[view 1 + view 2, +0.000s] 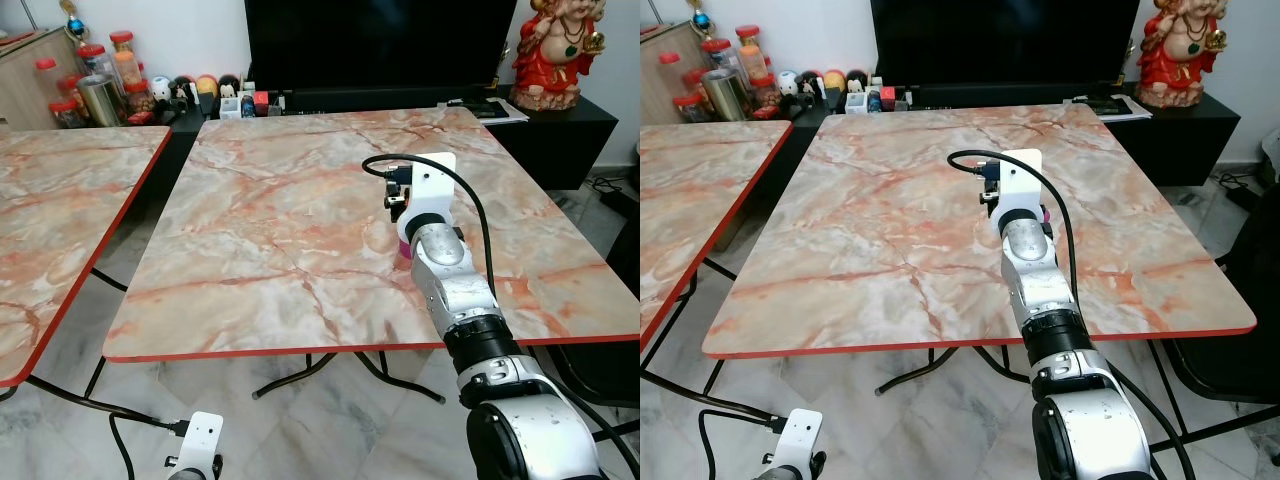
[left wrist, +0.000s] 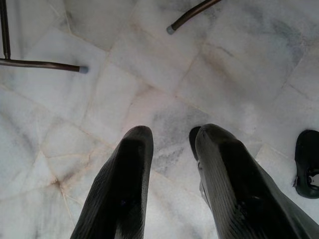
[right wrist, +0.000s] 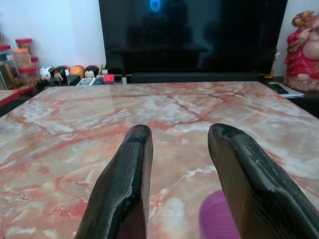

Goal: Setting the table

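Left eye view: marble-patterned table (image 1: 280, 220) with a red rim fills the middle. The right arm (image 1: 455, 290) reaches over the table's near edge. Its white wrist mount (image 1: 428, 190) hides the fingers from here. A sliver of purple object (image 1: 404, 248) shows on the table, peeking out from behind the wrist. Behind the table: a black TV (image 1: 380, 40) on a low black stand. A red statue (image 1: 558, 50) sits at the stand's right end, jars (image 1: 100, 75) beyond the table's far left corner. A second table (image 1: 60, 220) stands to the left of the main table, a gap between them. The left arm hangs below the table's near edge, over the floor.

Right eye view: same scene. The purple object (image 1: 1047, 222) peeks out just beside the right wrist, near the table's middle.

Left wrist view: left gripper (image 2: 172, 164) hangs over the pale marble floor (image 2: 149, 74), fingers spread, nothing between them. Two table feet (image 2: 172, 29) rest on the floor. A dark object sits at the frame edge; cannot identify it.

Right wrist view: right gripper (image 3: 179, 159) is low over the table, fingers spread apart. The purple object (image 3: 219, 219) lies on the table between the fingers, close to one; contact cannot be told. TV and statue lie beyond the table's far edge.
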Controlling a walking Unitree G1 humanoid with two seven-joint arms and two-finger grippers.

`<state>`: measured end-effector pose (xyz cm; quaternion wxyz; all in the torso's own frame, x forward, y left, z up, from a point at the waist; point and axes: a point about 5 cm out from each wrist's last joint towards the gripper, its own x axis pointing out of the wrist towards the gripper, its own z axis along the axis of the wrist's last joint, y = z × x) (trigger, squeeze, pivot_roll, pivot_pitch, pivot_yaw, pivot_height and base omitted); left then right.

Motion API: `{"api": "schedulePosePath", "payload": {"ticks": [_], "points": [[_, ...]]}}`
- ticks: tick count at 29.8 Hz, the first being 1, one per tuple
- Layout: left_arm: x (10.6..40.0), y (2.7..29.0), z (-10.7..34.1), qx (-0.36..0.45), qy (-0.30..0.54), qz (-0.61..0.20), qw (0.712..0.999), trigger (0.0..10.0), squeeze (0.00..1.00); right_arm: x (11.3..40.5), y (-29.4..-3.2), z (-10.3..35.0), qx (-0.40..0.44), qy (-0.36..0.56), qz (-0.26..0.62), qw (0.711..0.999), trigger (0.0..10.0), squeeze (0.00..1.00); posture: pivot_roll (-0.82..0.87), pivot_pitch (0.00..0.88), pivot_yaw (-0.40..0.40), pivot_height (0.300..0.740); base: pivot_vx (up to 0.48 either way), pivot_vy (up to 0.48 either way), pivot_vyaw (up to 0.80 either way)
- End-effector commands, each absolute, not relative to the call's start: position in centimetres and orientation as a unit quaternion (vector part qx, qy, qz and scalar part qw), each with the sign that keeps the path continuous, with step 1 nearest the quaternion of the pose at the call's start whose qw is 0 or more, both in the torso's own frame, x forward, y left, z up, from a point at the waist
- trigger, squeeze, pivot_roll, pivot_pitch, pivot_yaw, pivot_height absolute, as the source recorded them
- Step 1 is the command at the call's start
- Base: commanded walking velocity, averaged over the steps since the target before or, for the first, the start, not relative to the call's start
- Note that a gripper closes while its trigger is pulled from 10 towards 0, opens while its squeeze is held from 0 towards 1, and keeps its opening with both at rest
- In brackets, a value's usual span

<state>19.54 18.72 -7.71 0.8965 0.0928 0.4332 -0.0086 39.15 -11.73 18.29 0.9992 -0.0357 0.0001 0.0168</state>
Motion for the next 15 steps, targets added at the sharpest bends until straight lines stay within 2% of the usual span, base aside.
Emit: {"api": "schedulePosePath", "payload": {"ticks": [1, 15], "points": [[19.80, 18.83, -7.55, 0.097, 0.430, -0.007, 0.898, 10.0, 0.00, 39.07, -11.49, 18.84, -0.026, -0.009, 0.018, 0.999, 10.0, 0.00, -0.07, 0.000, 0.021, 0.736, 0.304, 0.000, 0.00], [19.74, 18.77, -7.59, 0.095, 0.430, -0.007, 0.898, 10.0, 0.00, 38.75, -11.02, 18.66, -0.023, -0.010, 0.028, 0.999, 10.0, 0.00, -0.07, 0.000, 0.018, 0.736, 0.305, 0.000, 0.00]]}}
